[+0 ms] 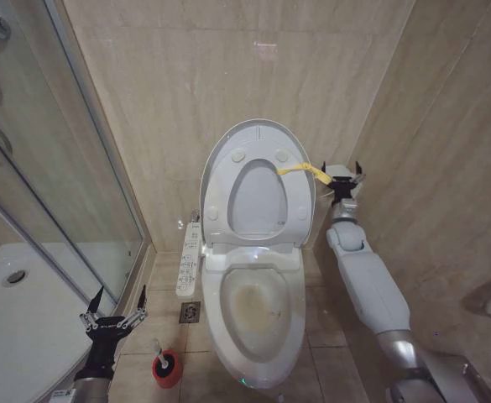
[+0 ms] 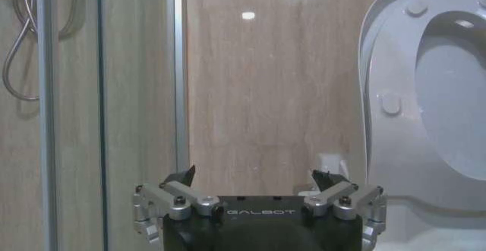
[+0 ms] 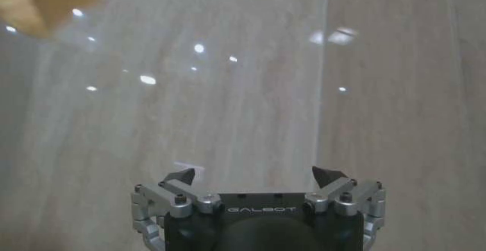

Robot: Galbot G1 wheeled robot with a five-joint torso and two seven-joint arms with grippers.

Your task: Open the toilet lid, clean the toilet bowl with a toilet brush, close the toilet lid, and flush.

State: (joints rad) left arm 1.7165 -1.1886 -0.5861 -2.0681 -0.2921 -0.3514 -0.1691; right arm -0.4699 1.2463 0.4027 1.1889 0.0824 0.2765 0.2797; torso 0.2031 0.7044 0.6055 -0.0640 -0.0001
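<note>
1. One toilet lid (image 1: pixel 258 138) stands raised against the back wall, with one white seat ring (image 1: pixel 258 206) folded up against it and one yellow loop tag (image 1: pixel 300 171) hanging off its edge toward the right gripper (image 1: pixel 345 180).
2. One toilet bowl (image 1: pixel 256 315) lies uncovered below, brown staining on its inner surface, and one long button panel (image 1: pixel 189 260) runs along its side.
3. One toilet brush (image 1: pixel 163 363) sits in one red holder cup (image 1: pixel 169 375) on the floor, white handle showing above the rim, just beside the left gripper (image 1: pixel 115 302).
4. Two grippers are in view. The left gripper (image 2: pixel 254 178) has its jaws spread wide and holds nothing; it hovers low between the glass shower door (image 2: pixel 72 120) and the bowl, with the raised lid (image 2: pixel 379 91) ahead of the fingertips and to one side.
5. The right gripper (image 3: pixel 254 177) also has its jaws spread wide and empty. It is lifted beside the raised lid's edge, fingertips toward the tiled wall (image 3: pixel 251 91), the tag's end just next to them; whether they touch it cannot be told. A yellow blur (image 3: pixel 49 0) sits well off from the jaws in its wrist view.
</note>
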